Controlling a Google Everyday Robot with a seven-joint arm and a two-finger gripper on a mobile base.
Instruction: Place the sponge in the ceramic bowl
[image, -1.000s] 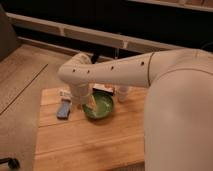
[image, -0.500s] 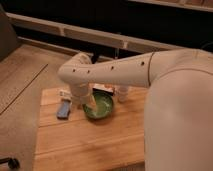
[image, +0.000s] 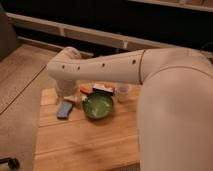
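The blue-grey sponge (image: 64, 110) lies flat on the wooden table (image: 85, 145), to the left of the green ceramic bowl (image: 98, 106). The bowl looks empty inside. My white arm reaches in from the right and bends down at its left end. The gripper (image: 69, 98) hangs under that bend, well above the table and left of the bowl. The arm hides most of the gripper.
Behind the bowl lie an orange-red item (image: 86, 89) and a white packet (image: 103, 87). A small white cup (image: 122, 92) stands to the bowl's right. The table's left edge drops to the floor. A dark counter runs along the back.
The arm's bent end has shifted slightly to the left. The sponge and the bowl have stayed where they were.
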